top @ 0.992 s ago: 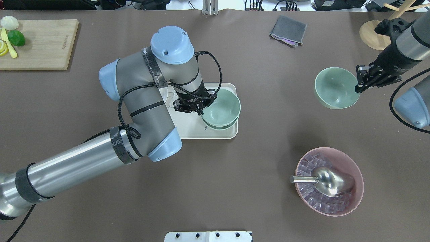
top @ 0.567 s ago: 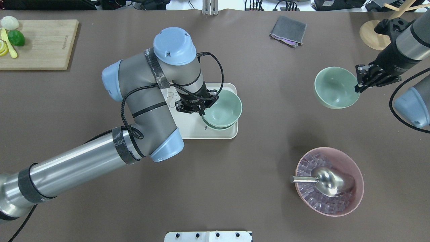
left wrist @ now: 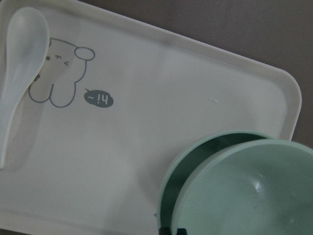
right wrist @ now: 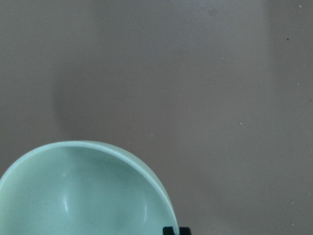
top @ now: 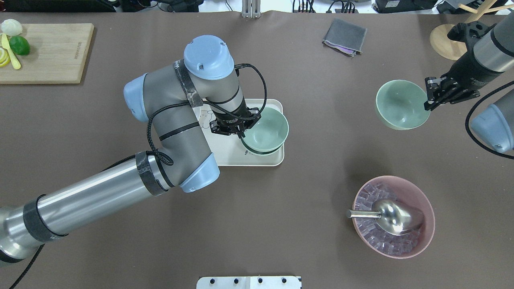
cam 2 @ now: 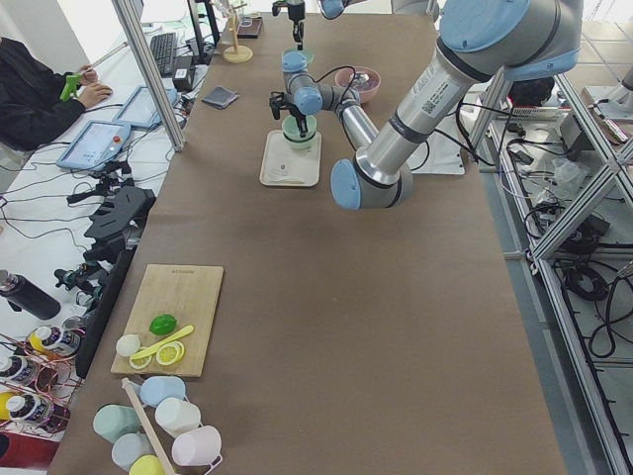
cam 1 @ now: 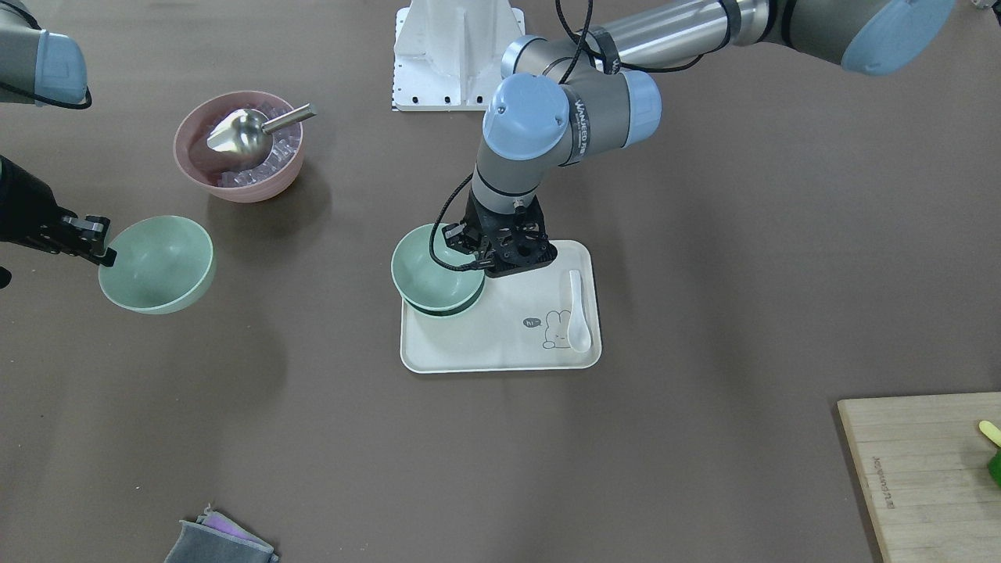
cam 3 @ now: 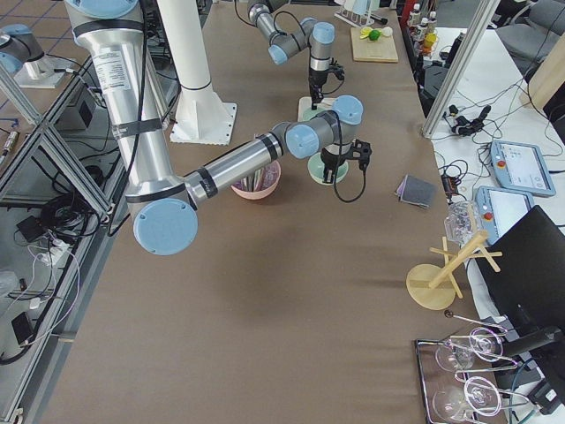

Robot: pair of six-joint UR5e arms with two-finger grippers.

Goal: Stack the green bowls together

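Left gripper (top: 242, 134) clamps the rim of a bowl (top: 267, 127), which sits off-centre in a second bowl (left wrist: 193, 159) on the tray (top: 225, 158). Farther off, right gripper (top: 428, 101) pinches the third bowl (top: 400, 105) by its rim, raised above the table (top: 321, 200).

You have bright, even light from above; soft, faint shadows lie on the desk (top: 281, 220) beside the pink bowl (cam 1: 242, 188) and near the lifted green bowl (cam 1: 160, 266) (all blurry-edged). Glare marks the scoop (top: 395, 216); your wrist views look slightly soft.
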